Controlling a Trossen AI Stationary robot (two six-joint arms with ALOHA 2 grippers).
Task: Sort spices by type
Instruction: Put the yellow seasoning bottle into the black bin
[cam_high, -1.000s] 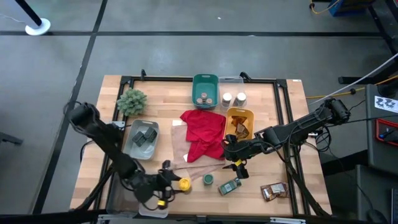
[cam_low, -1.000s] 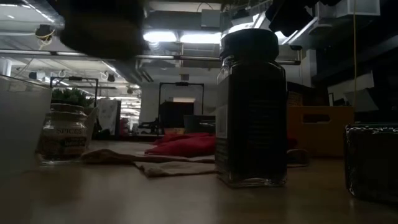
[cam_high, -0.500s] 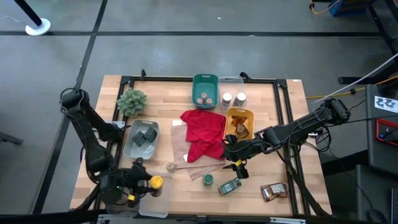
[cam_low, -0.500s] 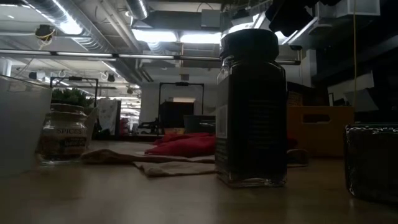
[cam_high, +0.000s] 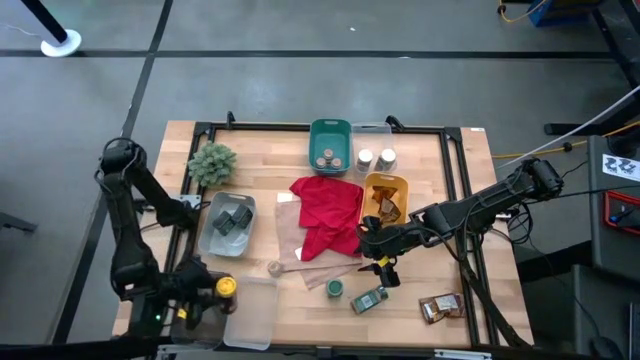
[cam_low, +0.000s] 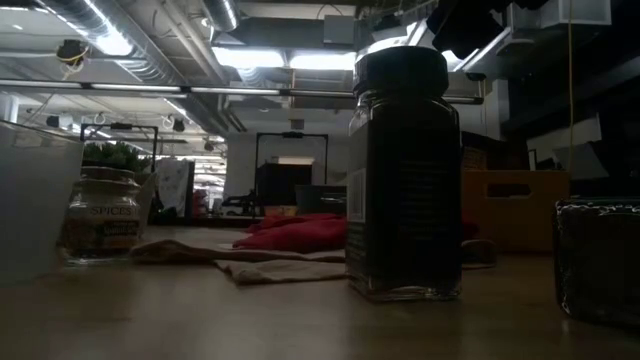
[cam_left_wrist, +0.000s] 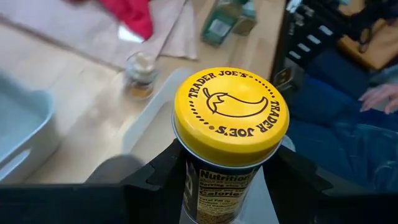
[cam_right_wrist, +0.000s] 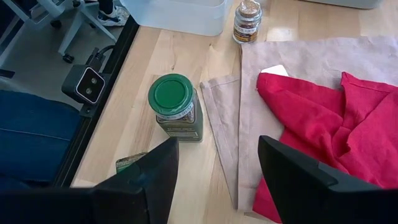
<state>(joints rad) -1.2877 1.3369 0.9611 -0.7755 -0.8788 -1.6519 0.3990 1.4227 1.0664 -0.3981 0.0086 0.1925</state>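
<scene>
Left claw (cam_left_wrist: 227, 180), clamped on a yellow-lidded spice jar (cam_left_wrist: 230, 124), hovers beside the clear bin (cam_high: 250, 312); lowering it upright inside before releasing seems wisest.

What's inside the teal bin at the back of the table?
The teal bin holds a small cluster of tan-lidded jars at its nearer end. Their exact count is unclear, and the bin's walls hide anything low against its sides.

The left gripper (cam_high: 222, 290) holds a yellow-lidded jar (cam_high: 227, 286) at the table's front left corner, beside a clear bin (cam_high: 250, 318); the right gripper (cam_high: 366, 243) hovers by the red cloth (cam_high: 325, 212). A green-lidded jar (cam_high: 334, 288) stands near the front edge; brown foil packets (cam_high: 439, 307) lie to its right.
</scene>
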